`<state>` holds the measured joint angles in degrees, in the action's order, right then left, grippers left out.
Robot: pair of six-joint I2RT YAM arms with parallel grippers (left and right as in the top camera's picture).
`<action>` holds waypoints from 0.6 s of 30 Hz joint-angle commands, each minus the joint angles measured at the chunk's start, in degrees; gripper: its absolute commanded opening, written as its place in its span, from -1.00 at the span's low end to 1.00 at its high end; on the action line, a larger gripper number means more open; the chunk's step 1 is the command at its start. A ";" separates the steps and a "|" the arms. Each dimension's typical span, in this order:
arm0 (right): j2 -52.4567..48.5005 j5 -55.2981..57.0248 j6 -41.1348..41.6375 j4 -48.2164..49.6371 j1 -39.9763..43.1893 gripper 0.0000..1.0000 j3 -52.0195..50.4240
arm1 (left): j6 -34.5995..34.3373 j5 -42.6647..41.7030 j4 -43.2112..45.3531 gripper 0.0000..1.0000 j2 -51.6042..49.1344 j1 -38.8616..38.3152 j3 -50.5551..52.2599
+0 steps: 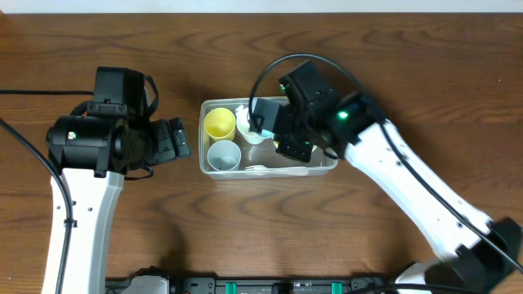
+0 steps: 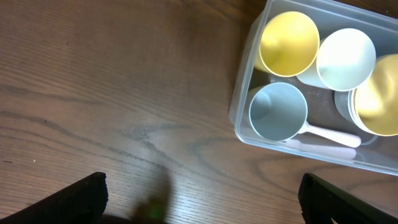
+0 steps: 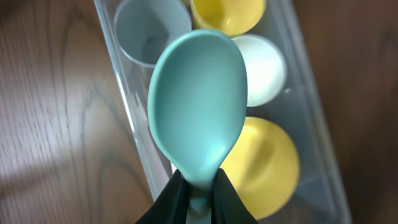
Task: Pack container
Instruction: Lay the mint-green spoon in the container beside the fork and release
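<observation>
The clear plastic container point(image 1: 330, 166) sits mid-table. It holds a yellow cup point(image 1: 219, 122), a pale blue cup point(image 1: 223, 155), a white cup point(image 2: 346, 59), a yellow bowl point(image 3: 267, 165) and a white spoon point(image 2: 326, 134). My right gripper point(image 3: 199, 190) is shut on the handle of a teal spoon point(image 3: 199, 102) and holds it above the container, over its middle. My left gripper point(image 2: 199, 199) is open and empty over bare table, left of the container point(image 2: 244, 93).
The wooden table point(image 1: 163, 229) surrounds the container. A black cable point(image 1: 24, 91) runs along the left side. The right arm point(image 1: 425, 196) reaches in from the lower right.
</observation>
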<state>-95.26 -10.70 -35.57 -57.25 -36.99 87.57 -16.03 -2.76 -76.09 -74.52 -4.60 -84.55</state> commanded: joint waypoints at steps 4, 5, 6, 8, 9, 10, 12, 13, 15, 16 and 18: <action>-5.01 -0.31 -4.37 -0.17 -0.20 -0.98 -0.37 | 0.92 0.66 -0.20 0.96 0.04 0.20 0.13; -5.33 -0.31 -4.35 -0.24 -0.20 -0.97 -0.37 | 0.92 0.66 -0.20 0.96 0.04 0.20 0.13; -5.64 -0.33 -4.35 -0.37 -0.20 -0.98 -0.37 | 0.94 0.66 -0.20 0.96 0.04 0.20 0.13; -5.75 -0.33 -4.13 -0.61 -0.20 -0.94 -0.37 | 0.94 0.66 -0.20 0.96 0.04 0.20 0.13; -5.75 -0.33 -4.09 -0.74 -0.20 -0.84 -0.37 | 0.92 0.66 -0.20 0.96 0.04 0.20 0.13; -5.75 -0.31 -3.85 -0.83 -0.20 -0.64 -0.37 | 0.92 0.66 -0.20 0.96 0.04 0.20 0.13; -5.75 -0.31 -2.25 -0.81 -0.20 -0.39 -0.37 | 0.92 0.66 -0.17 0.96 0.04 0.20 0.13; -5.75 -0.28 -1.64 -0.81 -0.20 -0.38 -0.37 | 0.92 0.66 -0.20 0.96 0.04 0.20 0.13; -5.75 -0.31 -1.07 -0.83 -0.20 -0.35 -0.37 | 0.92 0.66 -0.20 0.96 0.04 0.20 0.13; -5.75 -0.31 -1.07 -0.83 -0.20 -0.35 -0.37 | 0.92 0.66 -0.20 0.96 0.04 0.20 0.13; -5.75 -0.31 -1.07 -0.83 -0.20 -0.29 -0.37 | 0.92 0.66 -0.20 0.96 0.04 0.20 0.13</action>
<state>-100.99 -10.59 -37.63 -58.02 -36.97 87.31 -16.05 -2.76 -76.09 -74.52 -4.60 -84.55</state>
